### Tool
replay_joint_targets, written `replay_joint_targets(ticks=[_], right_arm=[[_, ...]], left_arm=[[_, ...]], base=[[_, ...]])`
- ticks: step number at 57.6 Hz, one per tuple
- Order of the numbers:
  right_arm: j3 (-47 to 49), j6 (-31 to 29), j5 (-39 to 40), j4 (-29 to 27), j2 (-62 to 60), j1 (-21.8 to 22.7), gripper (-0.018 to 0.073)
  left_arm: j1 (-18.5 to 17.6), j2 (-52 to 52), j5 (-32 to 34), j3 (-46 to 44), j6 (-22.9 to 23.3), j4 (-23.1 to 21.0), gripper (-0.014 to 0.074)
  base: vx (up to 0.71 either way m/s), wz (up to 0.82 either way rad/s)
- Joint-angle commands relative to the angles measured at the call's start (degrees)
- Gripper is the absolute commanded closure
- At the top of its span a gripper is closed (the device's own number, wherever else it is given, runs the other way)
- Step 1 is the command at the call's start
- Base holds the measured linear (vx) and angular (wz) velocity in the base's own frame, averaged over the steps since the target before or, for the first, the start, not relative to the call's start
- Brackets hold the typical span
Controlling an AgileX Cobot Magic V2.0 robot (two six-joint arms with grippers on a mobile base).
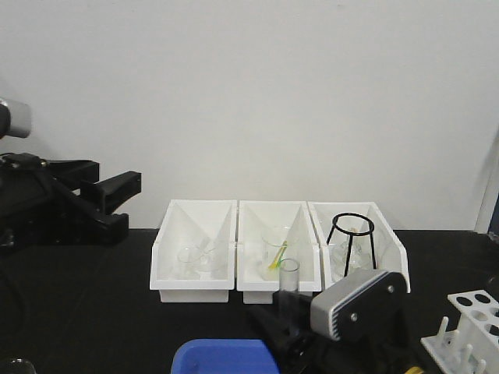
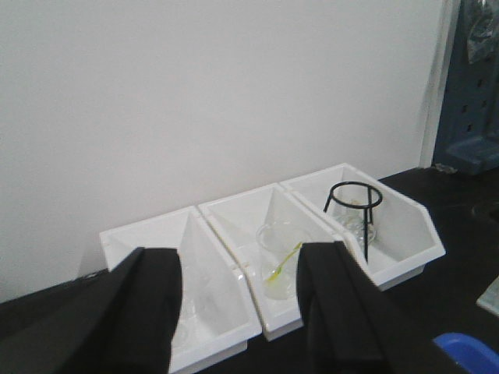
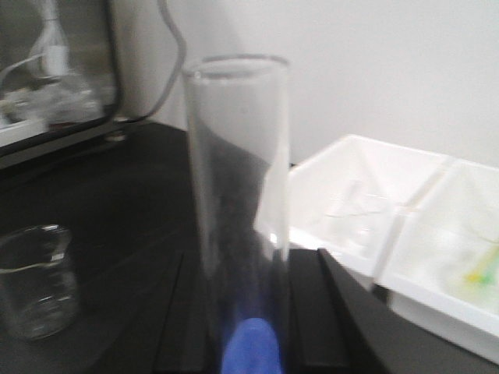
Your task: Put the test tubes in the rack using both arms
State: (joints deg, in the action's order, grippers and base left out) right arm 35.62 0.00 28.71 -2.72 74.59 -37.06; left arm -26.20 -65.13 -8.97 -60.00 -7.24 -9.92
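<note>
My right gripper (image 3: 242, 312) is shut on a clear glass test tube (image 3: 238, 179) and holds it upright; the tube's open rim is at the top. In the front view the same tube (image 1: 288, 282) rises from the right gripper (image 1: 287, 331), beside the arm's silver-grey section, in front of the middle bin. The white rack (image 1: 470, 327) with round holes and pegs stands at the bottom right. My left gripper (image 1: 121, 204) is open and empty, raised at the left. In the left wrist view its fingers (image 2: 148, 312) stand wide apart in front of the bins.
Three white bins (image 1: 195, 269) stand in a row at the back; the middle one holds glassware with a yellow-green item (image 1: 274, 261), the right one a black wire stand (image 1: 352, 238). A blue object (image 1: 224, 357) lies at the front. A clear beaker (image 3: 35, 280) stands left.
</note>
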Motion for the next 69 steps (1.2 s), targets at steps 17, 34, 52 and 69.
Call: replay_joint_targets(ticks=[17, 34, 52, 69], right_arm=[[2.0, -0.75, 3.92, -0.25, -2.22, 21.78, 0.0566], [2.0, -0.69, -0.21, -0.25, -7.66, 41.2, 0.0566], [1.64, 1.12, -0.03, -0.19, -7.54, 53.47, 0.0566], [-3.83, 4.43, 13.14, 3.1, -2.92, 55.91, 0.0566]], left_arm=[[1.64, 3.42, -6.87, -1.64, -0.12, 4.77, 0.0151], [1.64, 3.42, -4.63, 3.9, 0.47, 4.76, 0.0151], [1.64, 3.42, -0.47, 9.03, 0.47, 4.76, 0.0151], [1.64, 3.37, 3.24, 11.56, 0.47, 4.76, 0.0151]], base=[[0.0, 0.0], [0.0, 0.0], [0.0, 0.0], [0.0, 0.0]])
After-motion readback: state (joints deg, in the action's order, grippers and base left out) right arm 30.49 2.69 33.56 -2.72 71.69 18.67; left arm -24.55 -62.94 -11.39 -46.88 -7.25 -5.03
